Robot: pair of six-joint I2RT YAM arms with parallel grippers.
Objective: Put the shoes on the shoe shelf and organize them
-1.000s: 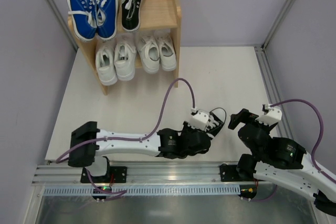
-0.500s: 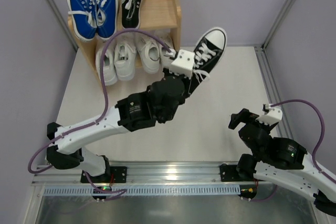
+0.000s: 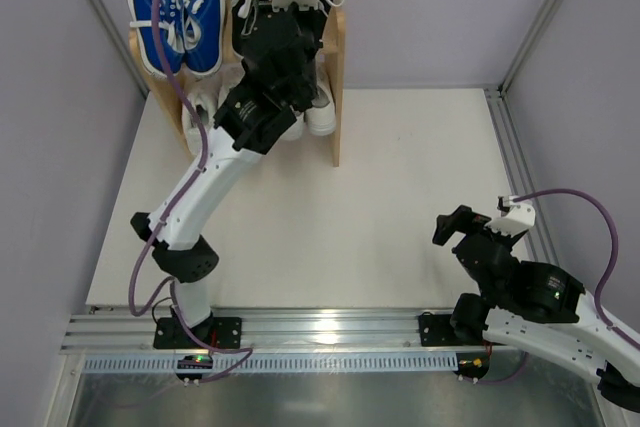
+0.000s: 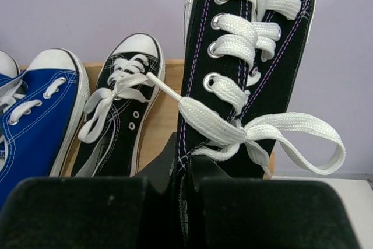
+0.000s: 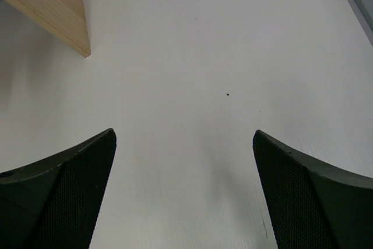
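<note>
Gripping a black canvas lace-up sneaker by the edge of its upper, the left gripper has its two matte black fingers pinched together on the fabric. The shoe points toe-first away from the wrist toward the pale lilac back wall. It hangs over the right end of the top tier of the small two-tier rack of light natural wood. Whether its sole touches the board cannot be told. Flat white laces run through round metal eyelets, thin purple stitching lines the eyelet rows, and a loose bow loops off to the right.

Just beside it on the top tier lies the matching black sneaker, with a white rubber toe cap and slack laces. Further left is the blue canvas pair, side by side with their toes to the wall. All-white sneakers stand on the lower tier, partly hidden by the arm. The rack has solid side panels and a raised rim.

The right gripper hovers over the smooth white table, well apart from the rack. Its broad fingers, finely dimpled on the inner faces, are spread wide and hold nothing.
</note>
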